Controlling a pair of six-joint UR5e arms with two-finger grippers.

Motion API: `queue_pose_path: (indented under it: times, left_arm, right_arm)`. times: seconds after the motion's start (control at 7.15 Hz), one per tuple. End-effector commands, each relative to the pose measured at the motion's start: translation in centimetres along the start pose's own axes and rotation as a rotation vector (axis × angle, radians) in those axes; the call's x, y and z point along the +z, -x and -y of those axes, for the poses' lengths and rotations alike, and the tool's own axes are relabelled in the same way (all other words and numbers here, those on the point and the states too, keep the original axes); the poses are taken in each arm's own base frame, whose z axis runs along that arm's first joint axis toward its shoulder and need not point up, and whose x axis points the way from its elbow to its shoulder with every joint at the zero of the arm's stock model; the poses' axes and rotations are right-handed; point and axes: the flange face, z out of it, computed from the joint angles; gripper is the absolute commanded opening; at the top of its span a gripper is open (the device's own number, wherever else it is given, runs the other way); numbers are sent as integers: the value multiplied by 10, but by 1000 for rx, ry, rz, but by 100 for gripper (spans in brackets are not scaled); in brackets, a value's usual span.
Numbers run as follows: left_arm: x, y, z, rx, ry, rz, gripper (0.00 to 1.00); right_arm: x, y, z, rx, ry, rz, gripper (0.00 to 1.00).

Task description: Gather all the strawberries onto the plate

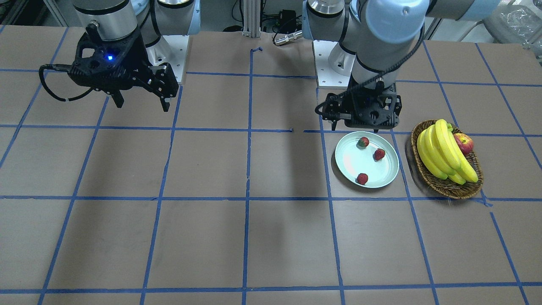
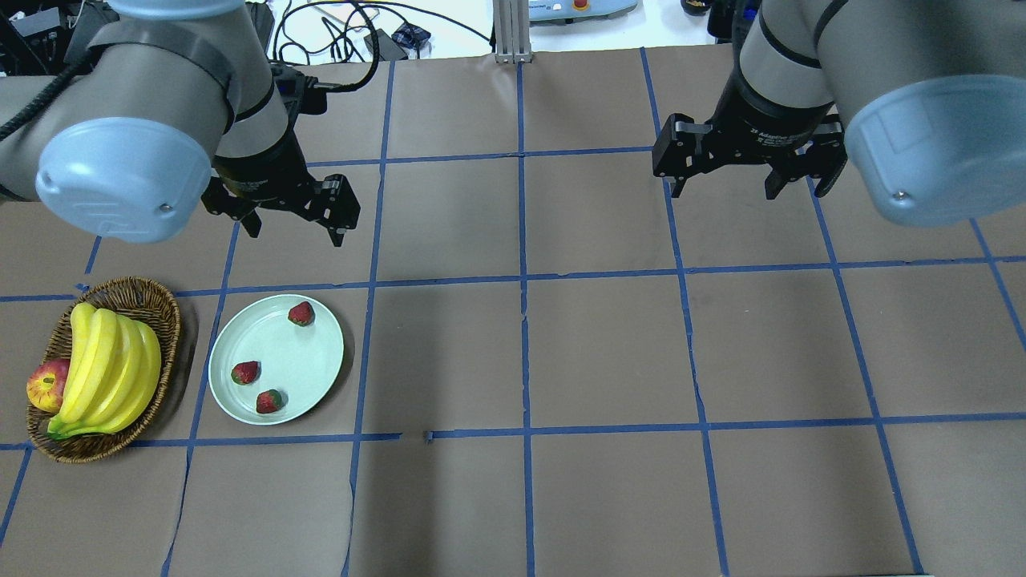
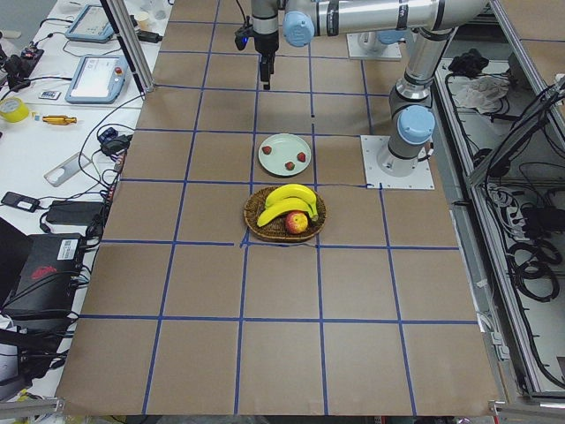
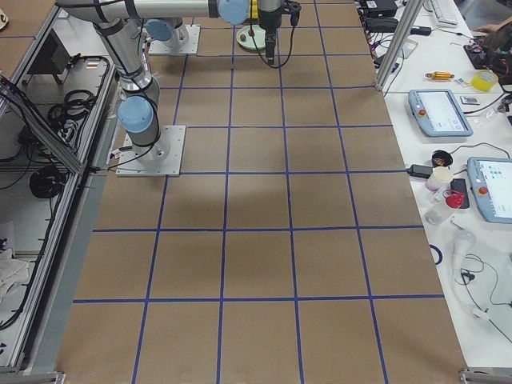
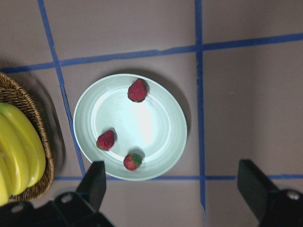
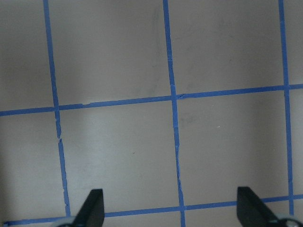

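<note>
The left wrist view shows three strawberries (image 5: 138,90) lying apart inside the one mint-green plate (image 5: 176,124) beside a wicker basket (image 5: 29,97) of bananas (image 5: 19,146), the right wrist view only the brown, blue-taped table (image 6: 118,146), the overhead view one apple (image 2: 44,385), and the left gripper (image 2: 298,235) and right gripper (image 2: 723,192) both spread, empty.

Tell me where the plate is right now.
Overhead view, left side: the plate sits immediately right of the wicker basket, with the left tool hovering nearby.
</note>
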Motion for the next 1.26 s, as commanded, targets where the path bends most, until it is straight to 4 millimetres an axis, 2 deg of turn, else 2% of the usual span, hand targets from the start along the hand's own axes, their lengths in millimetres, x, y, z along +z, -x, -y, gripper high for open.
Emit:
queue_pose_path:
  times: [0.0, 0.28, 0.42, 0.56, 0.7, 0.98, 1.12]
  left_arm:
    - [-56, -9, -18, 20, -104, -31, 100]
    - [-58, -7, -32, 24, -111, -33, 100]
    - [-66, 15, -22, 10, -138, -41, 100]
    - [-88, 37, -2, -50, -162, -91, 100]
    - [-97, 36, 8, -47, -122, -106, 100]
    - [-64, 25, -6, -17, -56, -108, 100]
    - [-68, 26, -6, -16, -71, -107, 100]
  right_arm:
    - [0, 0, 0, 4, 0, -2, 100]
    - [0, -1, 0, -4, 2, -10, 100]
    - [0, -1, 0, -4, 2, -10, 100]
    - [0, -2, 0, -4, 1, -17, 100]
    - [1, -2, 0, -5, 3, -20, 100]
    - [1, -2, 0, -5, 3, -20, 100]
    - [1, -2, 0, -5, 3, -20, 100]
